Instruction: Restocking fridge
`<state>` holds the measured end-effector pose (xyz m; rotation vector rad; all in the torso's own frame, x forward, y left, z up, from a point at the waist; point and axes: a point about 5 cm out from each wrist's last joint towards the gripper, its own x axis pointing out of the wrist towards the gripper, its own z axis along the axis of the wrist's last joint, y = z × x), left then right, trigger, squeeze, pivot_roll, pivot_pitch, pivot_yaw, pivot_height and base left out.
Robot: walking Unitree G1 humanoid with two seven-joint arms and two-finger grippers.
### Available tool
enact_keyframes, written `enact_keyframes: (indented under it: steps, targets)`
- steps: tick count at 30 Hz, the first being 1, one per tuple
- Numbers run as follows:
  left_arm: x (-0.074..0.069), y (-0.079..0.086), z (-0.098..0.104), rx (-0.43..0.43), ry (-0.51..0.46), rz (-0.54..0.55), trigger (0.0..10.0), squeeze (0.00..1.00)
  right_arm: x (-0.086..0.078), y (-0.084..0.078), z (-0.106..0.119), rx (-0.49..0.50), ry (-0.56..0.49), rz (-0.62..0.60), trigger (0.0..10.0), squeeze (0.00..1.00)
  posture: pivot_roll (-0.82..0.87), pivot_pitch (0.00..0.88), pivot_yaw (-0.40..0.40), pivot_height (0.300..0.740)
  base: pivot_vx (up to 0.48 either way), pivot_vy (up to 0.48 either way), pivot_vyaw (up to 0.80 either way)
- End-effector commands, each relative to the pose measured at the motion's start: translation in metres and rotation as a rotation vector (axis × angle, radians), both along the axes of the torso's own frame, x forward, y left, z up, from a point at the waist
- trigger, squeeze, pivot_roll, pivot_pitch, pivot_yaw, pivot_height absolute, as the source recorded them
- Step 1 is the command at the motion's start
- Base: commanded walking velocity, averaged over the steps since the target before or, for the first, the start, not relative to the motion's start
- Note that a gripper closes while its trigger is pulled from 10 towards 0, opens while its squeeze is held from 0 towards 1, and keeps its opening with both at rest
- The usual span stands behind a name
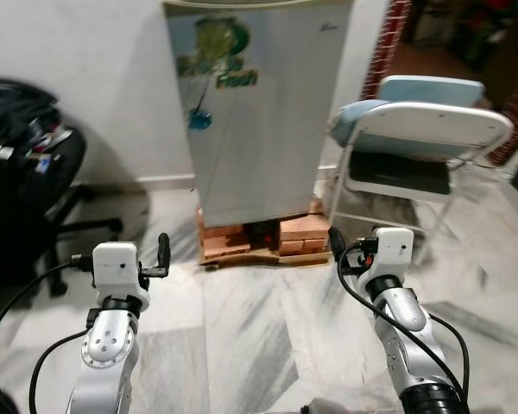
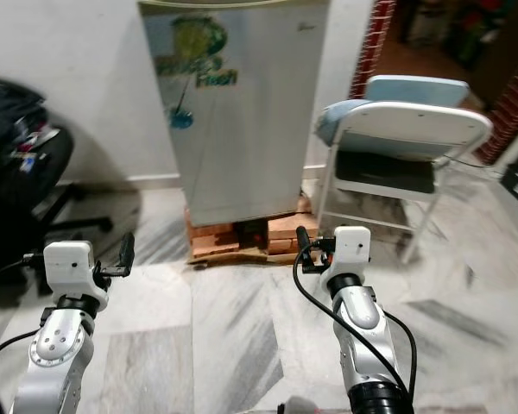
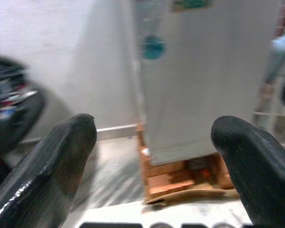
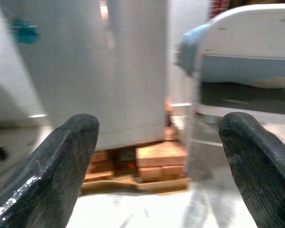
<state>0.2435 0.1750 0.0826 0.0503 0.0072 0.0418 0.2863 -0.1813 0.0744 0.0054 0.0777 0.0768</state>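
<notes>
Left hand (image 1: 162,255) lower left, right hand (image 1: 336,246) lower right: both released, empty. Silver single-door fridge (image 1: 255,103) on orange bricks (image 1: 263,239), top centre, closed.

Counted: one fridge (image 1: 255,108), one folding chair (image 1: 419,142), one office chair (image 1: 26,185), two grippers, left (image 1: 161,256) and right (image 1: 336,246).

Fridge (image 1: 257,103) door decal: green word "Fresh"; rest illegible.
</notes>
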Motion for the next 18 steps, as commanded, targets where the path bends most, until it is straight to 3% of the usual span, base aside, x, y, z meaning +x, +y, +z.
enact_keyframes:
  steps: [1,7,12,18]
  targets:
    - [-0.003,0.0,-0.001,0.009,0.001,-0.008,10.0,0.0,0.0,0.0,-0.002,0.0,0.008,-0.003,10.0,0.0,-0.05,0.025,0.049,0.74,0.0,0.469,-0.8]
    - [-0.004,0.002,-0.002,0.004,0.012,-0.023,10.0,0.0,-0.002,0.007,-0.003,-0.003,0.006,0.018,10.0,0.0,-0.05,0.031,0.051,0.74,0.0,0.457,-0.8]
    - [-0.006,0.012,-0.004,0.024,0.024,-0.004,10.0,0.0,-0.001,0.005,-0.002,-0.01,0.004,0.019,10.0,0.0,-0.05,0.031,0.052,0.74,0.0,0.454,-0.8]
    - [-0.005,0.01,-0.004,0.023,0.02,-0.003,10.0,0.0,0.002,0.003,-0.001,-0.013,-0.001,0.013,10.0,0.0,-0.05,0.029,0.05,0.74,0.0,0.454,-0.8]
